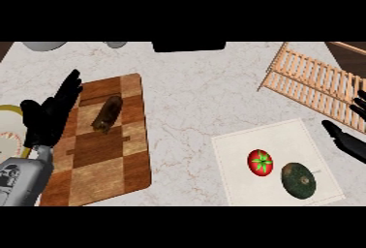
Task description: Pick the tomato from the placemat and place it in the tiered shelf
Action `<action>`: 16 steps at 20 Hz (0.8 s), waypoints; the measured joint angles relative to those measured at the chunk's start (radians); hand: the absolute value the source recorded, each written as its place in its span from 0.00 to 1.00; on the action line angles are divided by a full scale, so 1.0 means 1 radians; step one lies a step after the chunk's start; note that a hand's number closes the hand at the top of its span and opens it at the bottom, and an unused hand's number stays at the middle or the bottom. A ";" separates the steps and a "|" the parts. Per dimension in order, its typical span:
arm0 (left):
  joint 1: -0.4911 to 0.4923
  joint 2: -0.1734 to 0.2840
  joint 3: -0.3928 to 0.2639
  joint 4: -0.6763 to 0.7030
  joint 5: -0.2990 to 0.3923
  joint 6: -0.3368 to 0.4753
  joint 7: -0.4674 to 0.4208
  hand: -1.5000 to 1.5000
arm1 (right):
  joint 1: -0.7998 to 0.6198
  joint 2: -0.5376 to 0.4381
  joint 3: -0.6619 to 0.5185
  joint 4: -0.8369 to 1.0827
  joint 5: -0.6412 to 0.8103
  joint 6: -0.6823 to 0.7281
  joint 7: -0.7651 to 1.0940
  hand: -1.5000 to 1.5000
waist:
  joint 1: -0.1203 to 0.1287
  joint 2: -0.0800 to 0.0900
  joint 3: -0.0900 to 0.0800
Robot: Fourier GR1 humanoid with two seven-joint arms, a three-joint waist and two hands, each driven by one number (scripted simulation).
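Just inside the right edge of the view, the right robot hand (348, 140) shows as black fingers spread wide and holding nothing, hovering above the desk (186, 101). A little to its left and nearer the robot lies the placemat (243, 150), a pale square, and on it sits the tomato (261, 162), red with a green star-shaped stem, untouched. Just beside the tomato, on the side closer to the right robot hand, rests a dark green avocado (298, 180), apart from the tomato but near it. Beyond the right robot hand, farther from the robot, the slatted wooden tiered shelf (314, 87) stands at an angle near the desk's far right corner. Well away on the other side, the left robot hand (50, 116) rests open with fingers up over the edge of a checkered wooden cutting board (107, 155), on which lies a small brown oblong thing (107, 115); what it is cannot be told. Part of a pale plate (8, 127) shows past that hand at the left edge. Judging from this, the reach is the step in hand, with the grasp not yet made. The next move calls for bringing the right robot hand down and leftward over the tomato, closing round it without nudging the avocado.
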 measured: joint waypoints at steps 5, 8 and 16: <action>0.034 -0.073 -0.054 -0.028 -0.019 0.020 -0.045 0.50 | 0.134 0.102 -0.046 0.068 0.166 -0.279 -0.051 0.00 | 0.012 0.000 -0.002; 0.043 -0.109 -0.075 -0.023 -0.033 0.031 -0.068 0.50 | 0.193 0.226 -0.061 0.033 0.167 -0.373 -0.185 0.00 | 0.021 -0.003 -0.001; 0.069 -0.168 -0.126 -0.044 -0.089 0.055 -0.084 0.50 | 0.387 0.228 0.027 -0.170 0.159 -0.239 -0.197 0.00 | 0.046 -0.004 -0.003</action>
